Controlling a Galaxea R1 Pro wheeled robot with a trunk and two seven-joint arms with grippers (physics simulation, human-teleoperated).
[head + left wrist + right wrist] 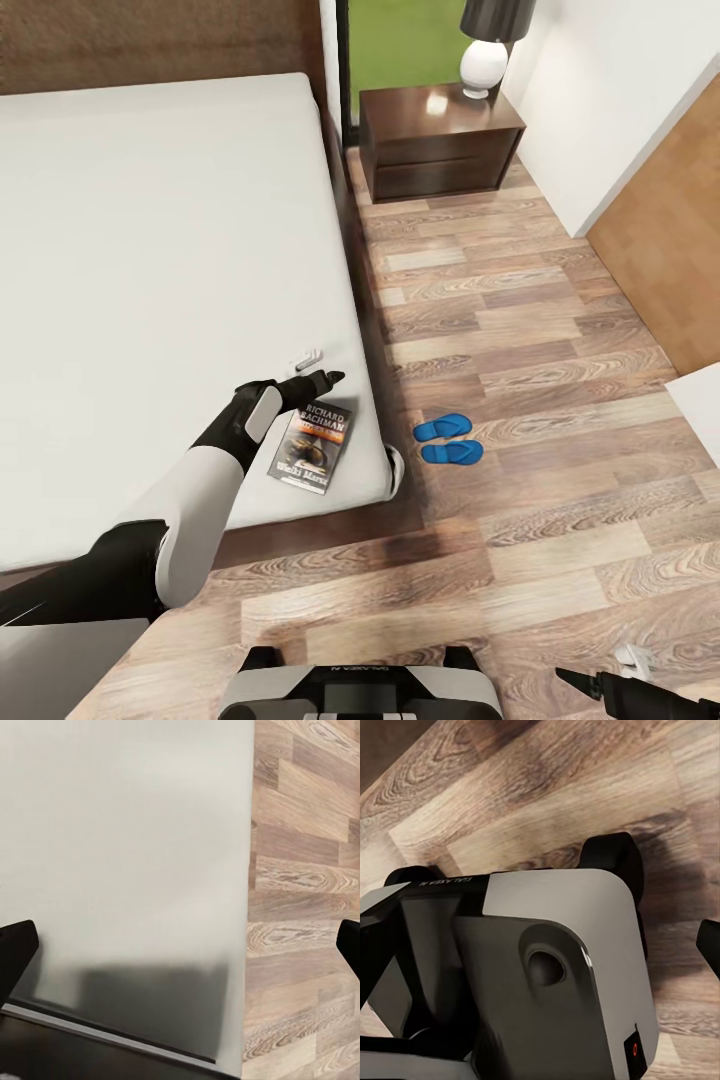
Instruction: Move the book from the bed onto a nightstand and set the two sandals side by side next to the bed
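The book (313, 446) lies flat on the white bed (150, 260), near the bed's corner by the floor. Its cover reads "RICHARD BACHMAN" in white, with an orange band under the name. More white words sit lower on the cover, too blurry to read. In the head view, the left hand (325, 380) hovers just past the top edge of the book. I cannot tell from here if its fingers are apart. Two blue sandals (447, 439) lie side by side on the wood floor (560, 480), near the bed. The nightstand (440, 140) stands at the far wall with a lamp (487, 45) on it. The right hand (575, 682) shows low by the floor.

In the left wrist view, the fingers (16, 945) are wide apart over the mattress edge and the floor.

In the right wrist view, the robot's grey base (555, 967) has small mirrored letters on it. I cannot tell how the right hand's fingers stand.
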